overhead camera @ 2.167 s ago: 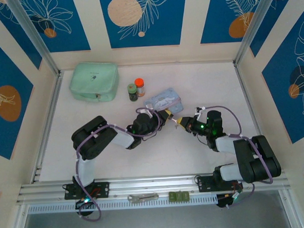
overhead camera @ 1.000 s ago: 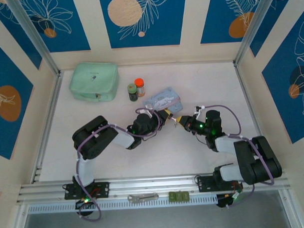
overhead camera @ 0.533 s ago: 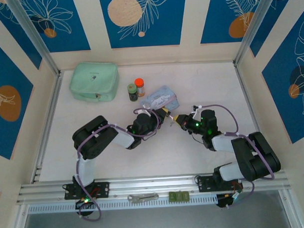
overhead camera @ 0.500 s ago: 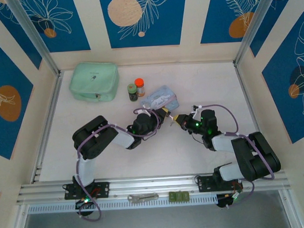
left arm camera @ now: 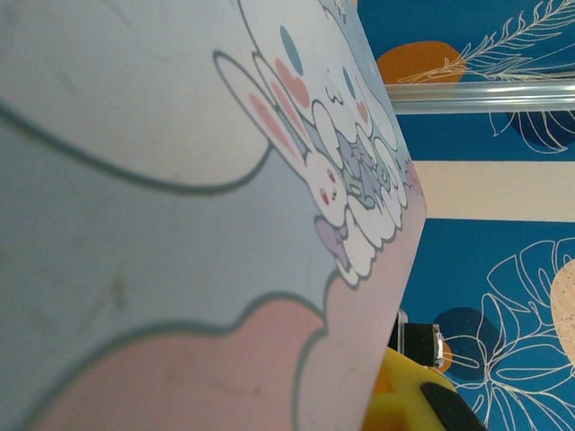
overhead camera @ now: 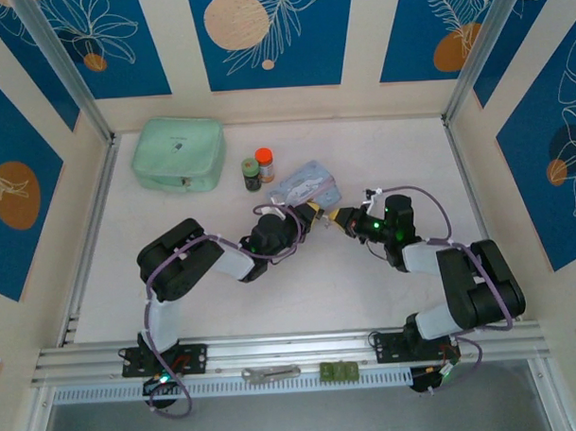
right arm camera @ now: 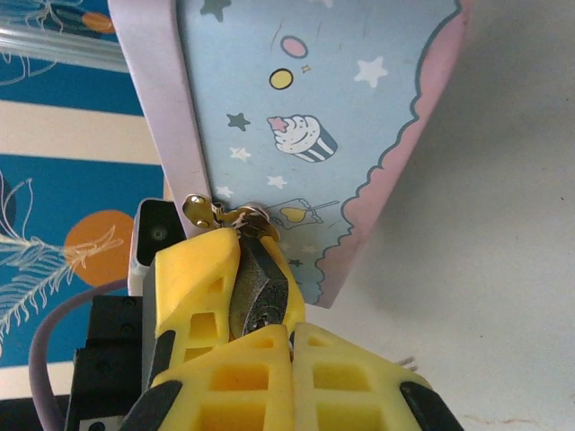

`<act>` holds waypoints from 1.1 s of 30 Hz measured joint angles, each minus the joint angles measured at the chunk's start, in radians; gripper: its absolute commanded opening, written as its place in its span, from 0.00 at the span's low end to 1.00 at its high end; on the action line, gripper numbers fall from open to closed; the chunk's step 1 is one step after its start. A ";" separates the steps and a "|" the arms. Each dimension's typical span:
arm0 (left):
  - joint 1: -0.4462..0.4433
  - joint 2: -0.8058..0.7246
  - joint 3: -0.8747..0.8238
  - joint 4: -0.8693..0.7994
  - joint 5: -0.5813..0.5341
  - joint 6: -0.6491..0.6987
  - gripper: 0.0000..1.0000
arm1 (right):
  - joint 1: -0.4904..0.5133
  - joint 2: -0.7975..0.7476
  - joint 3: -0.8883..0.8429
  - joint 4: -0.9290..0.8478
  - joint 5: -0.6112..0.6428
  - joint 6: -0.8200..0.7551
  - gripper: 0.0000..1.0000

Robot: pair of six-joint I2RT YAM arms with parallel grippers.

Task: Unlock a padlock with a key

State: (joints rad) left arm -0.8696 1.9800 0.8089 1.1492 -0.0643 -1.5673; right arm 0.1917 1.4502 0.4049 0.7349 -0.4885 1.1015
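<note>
Just left of the tin [overhead camera: 308, 185] stand two jars [overhead camera: 264, 165], with a case [overhead camera: 177, 154] further left and behind. The padlock [right arm camera: 256, 285] sits at the tin's near side, in the left gripper [overhead camera: 313, 214]; the right gripper [overhead camera: 338, 219] is beside it, before the tin. Well before the tin, a wrench [overhead camera: 272, 373] lies on the rail [overhead camera: 104, 356].

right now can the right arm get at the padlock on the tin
Probably yes: the padlock sits at the clasp of the tin, right at the shut tips of the right gripper, nothing between them. A finger of the left gripper sits beside it.
</note>
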 measured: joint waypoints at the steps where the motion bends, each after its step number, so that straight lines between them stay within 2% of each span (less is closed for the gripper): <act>1: 0.000 0.000 -0.002 0.000 0.000 0.000 0.00 | -0.003 0.006 0.002 0.001 -0.009 -0.005 0.00; 8: 0.000 0.000 -0.006 -0.007 -0.003 0.004 0.00 | 0.013 0.021 0.002 0.007 0.000 0.017 0.00; 15: 0.001 0.011 -0.006 -0.003 -0.008 0.004 0.00 | 0.092 -0.006 -0.008 -0.005 0.149 0.078 0.00; 18: 0.001 0.013 -0.006 0.002 -0.007 0.004 0.00 | 0.088 -0.014 -0.008 -0.020 0.155 0.078 0.00; 26: 0.002 0.028 -0.039 0.121 0.027 0.017 0.00 | 0.014 0.007 0.037 -0.061 -0.031 0.158 0.00; 30: 0.014 0.028 -0.068 0.164 0.053 0.074 0.00 | -0.014 0.078 0.089 -0.093 -0.172 0.297 0.00; 33: 0.023 0.028 -0.073 0.175 0.087 0.122 0.00 | -0.031 0.144 0.097 -0.030 -0.269 0.465 0.00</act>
State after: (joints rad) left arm -0.8463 2.0079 0.7357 1.3239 0.0227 -1.4452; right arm 0.1604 1.5940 0.5018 0.7052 -0.7570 1.5661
